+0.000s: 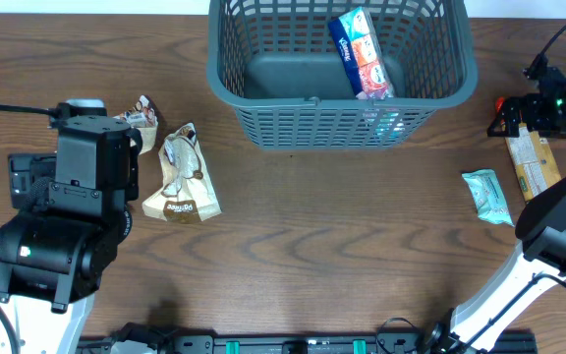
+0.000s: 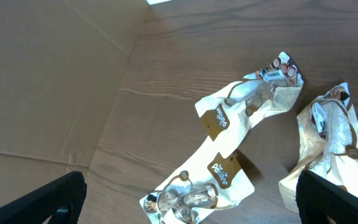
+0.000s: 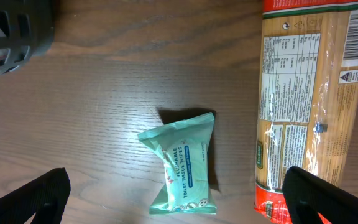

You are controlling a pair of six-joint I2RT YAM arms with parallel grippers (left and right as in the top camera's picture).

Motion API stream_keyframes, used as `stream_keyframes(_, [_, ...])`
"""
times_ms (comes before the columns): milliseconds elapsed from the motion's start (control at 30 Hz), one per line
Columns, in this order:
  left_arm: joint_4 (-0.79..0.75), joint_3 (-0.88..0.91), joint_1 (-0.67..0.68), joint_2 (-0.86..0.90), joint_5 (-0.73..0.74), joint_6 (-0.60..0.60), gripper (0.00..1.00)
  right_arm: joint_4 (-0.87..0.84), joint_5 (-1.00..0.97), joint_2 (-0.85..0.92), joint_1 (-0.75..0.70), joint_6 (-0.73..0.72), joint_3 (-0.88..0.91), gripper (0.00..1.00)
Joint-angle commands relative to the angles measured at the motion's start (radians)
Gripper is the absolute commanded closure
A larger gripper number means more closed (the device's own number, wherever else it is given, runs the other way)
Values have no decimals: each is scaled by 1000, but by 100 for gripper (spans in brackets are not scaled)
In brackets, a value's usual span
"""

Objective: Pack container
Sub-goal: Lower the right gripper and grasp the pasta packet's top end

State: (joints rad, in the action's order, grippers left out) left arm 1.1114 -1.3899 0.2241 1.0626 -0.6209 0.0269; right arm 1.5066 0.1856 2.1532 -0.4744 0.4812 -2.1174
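Note:
The dark grey container [image 1: 342, 118] stands at the table's far middle, and a blue and orange tissue pack [image 1: 362, 51] leans inside it at the right. Its corner shows in the right wrist view [image 3: 5, 31]. My left gripper [image 2: 191, 208] is open above a long cream snack packet [image 2: 229, 149], with a second cream packet [image 2: 328, 149] to its right. In the overhead view these packets [image 1: 182, 177] lie by the left arm. My right gripper [image 3: 179, 202] is open above a green wipes packet [image 3: 182, 168], next to a pasta packet [image 3: 309, 99].
In the overhead view the pasta packet [image 1: 534, 162] lies partly under the right arm, and the wipes packet lies in the open to its left. A pale brown board [image 2: 42, 93] borders the table on the left in the left wrist view.

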Motion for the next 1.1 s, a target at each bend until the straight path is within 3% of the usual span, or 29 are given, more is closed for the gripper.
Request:
stream_keyframes(0, [3,-15,-6,1,-16,-5,1,-3,-6,11,-6,-17,5,1])
stream_keyframes(333, [3,-15,-6,1,-16,-5,1,-27,-9,11,-13,19,5,1])
stream_keyframes(733, [3,-15,-6,1,-16,-5,1,-41,6,11,-13,-39,5,1])
stream_keyframes(1067, [4,-15,-6,1,-16,-5,1,-158,-171,11,-12,89,5,1])
